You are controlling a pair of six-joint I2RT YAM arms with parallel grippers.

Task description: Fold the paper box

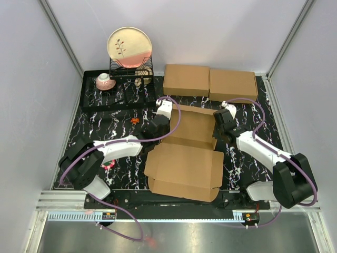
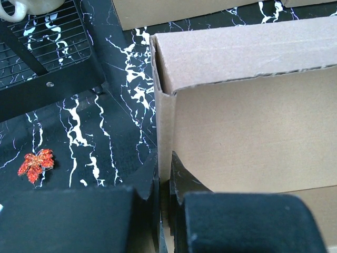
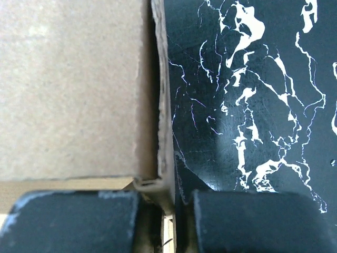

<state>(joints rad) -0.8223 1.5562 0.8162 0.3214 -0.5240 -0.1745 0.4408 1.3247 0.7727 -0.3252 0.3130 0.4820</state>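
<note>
2 pincers, left pincer (image 2: pixel 164 182) and right pincer (image 3: pixel 168 197), each pinch a raised side wall of the plain brown corrugated-cardboard paper box (image 1: pixel 184 168), which sits open at the middle of the black white-veined tabletop (image 1: pixel 100 118).

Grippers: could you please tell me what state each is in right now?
Left gripper: shut on the paper box, left wall.
Right gripper: shut on the paper box, right wall.
</note>
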